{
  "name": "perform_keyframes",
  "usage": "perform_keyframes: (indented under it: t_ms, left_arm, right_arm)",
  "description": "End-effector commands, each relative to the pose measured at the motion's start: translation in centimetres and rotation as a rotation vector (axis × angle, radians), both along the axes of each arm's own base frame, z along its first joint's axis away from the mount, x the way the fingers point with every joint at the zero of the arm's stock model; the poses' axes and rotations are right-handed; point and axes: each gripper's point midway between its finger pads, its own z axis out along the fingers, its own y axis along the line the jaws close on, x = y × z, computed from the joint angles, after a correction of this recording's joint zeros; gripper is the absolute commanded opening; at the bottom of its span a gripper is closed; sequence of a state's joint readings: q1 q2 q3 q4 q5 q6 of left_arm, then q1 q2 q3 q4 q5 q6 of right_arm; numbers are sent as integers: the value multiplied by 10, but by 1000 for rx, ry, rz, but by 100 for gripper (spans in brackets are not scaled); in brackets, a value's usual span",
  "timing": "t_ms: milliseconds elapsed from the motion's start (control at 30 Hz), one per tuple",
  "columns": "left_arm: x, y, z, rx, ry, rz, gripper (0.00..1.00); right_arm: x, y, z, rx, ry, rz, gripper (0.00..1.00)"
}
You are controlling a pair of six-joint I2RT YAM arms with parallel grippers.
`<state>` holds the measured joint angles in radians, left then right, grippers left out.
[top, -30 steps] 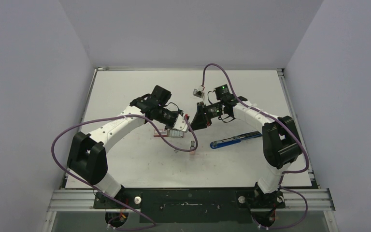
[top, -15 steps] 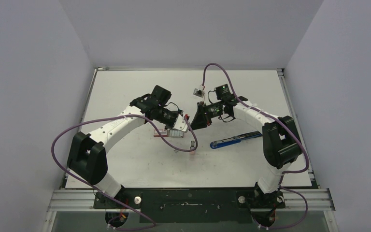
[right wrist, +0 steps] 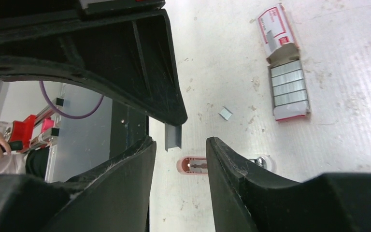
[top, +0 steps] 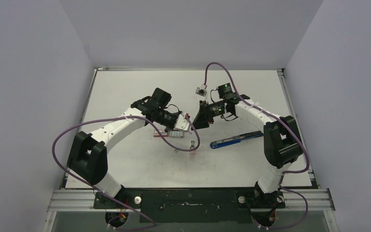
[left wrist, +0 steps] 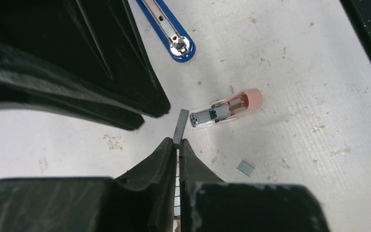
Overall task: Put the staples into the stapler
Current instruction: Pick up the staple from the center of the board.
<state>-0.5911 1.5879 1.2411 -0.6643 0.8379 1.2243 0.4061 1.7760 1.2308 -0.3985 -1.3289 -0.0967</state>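
The left pincer is clenched on a short grey staple strip, which is held clear of the tabletop; the right pincer is released, its fingers spread with that strip in the gap; the stapler is laid flat at 4 o'clock from the pincers; the opened staple box is seen at 8 o'clock

Stapler, left wrist view: blue nose only, rest cut by top edge.
Staple strip: lower end buried between left gripper fingers.
Pink block, right wrist view: middle behind finger.
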Motion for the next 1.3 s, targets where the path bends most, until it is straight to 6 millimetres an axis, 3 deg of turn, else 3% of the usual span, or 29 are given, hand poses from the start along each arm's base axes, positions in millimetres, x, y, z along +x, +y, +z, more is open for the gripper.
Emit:
perform_keyframes:
  t_ms: [0,200,400,667,867,1267]
  left_arm:
    - [12,-1,20,-91,77,131,0]
    - [22,-2,38,-217,435,392,0]
    - [23,-4,53,-265,870,596,0]
    - [27,-18,66,-248,1313,656,0]
    - [29,-25,65,-224,1486,658,0]
    - [31,-29,60,-186,1568,643,0]
  right_arm:
    - [18,-17,23,6,-175,-6,43]
    - [22,-40,28,-70,-332,-22,42]
    - [30,-55,48,-112,-525,-80,42]
    - [40,-54,70,-202,-828,-68,42]
    - [29,-37,66,-321,-1018,5,41]
    - [24,-21,51,-439,-1105,107,38]
